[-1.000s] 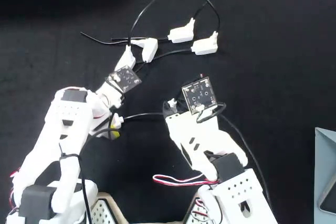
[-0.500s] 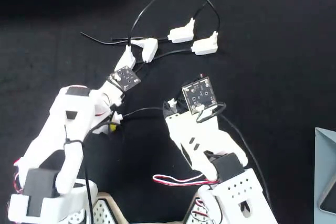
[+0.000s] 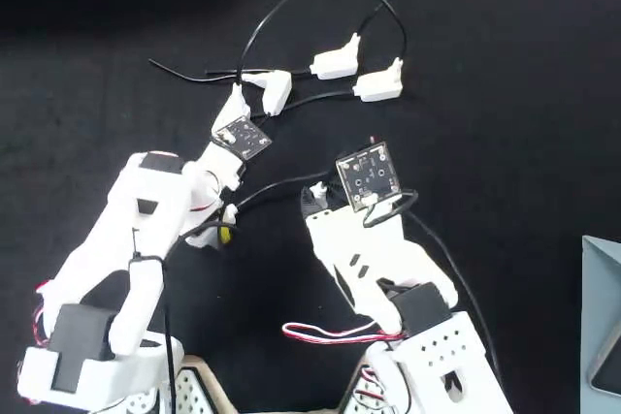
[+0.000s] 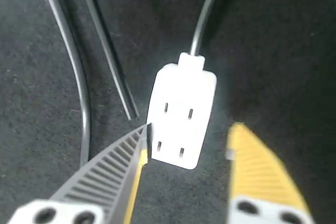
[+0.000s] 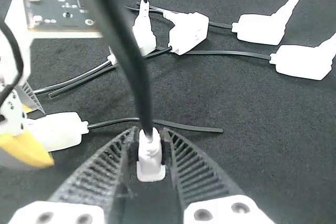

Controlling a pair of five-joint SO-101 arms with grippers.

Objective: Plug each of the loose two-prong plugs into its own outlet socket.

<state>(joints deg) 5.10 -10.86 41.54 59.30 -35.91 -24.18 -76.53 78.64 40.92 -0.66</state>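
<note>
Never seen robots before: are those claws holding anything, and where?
The right gripper is shut on a white connector, pinching its sides near the cable end. The left gripper stands open around an outlet socket, holding nothing.

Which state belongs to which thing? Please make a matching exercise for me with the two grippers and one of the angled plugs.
Things:
1. left gripper
2. right gripper
3. nearer angled plug

States:
a. shut on a small white plug
b. is plugged into an outlet socket on the black table, with no gripper on it
c. open, with a finger on either side of an outlet socket

Pairs: 1-c, 2-a, 3-b
</note>
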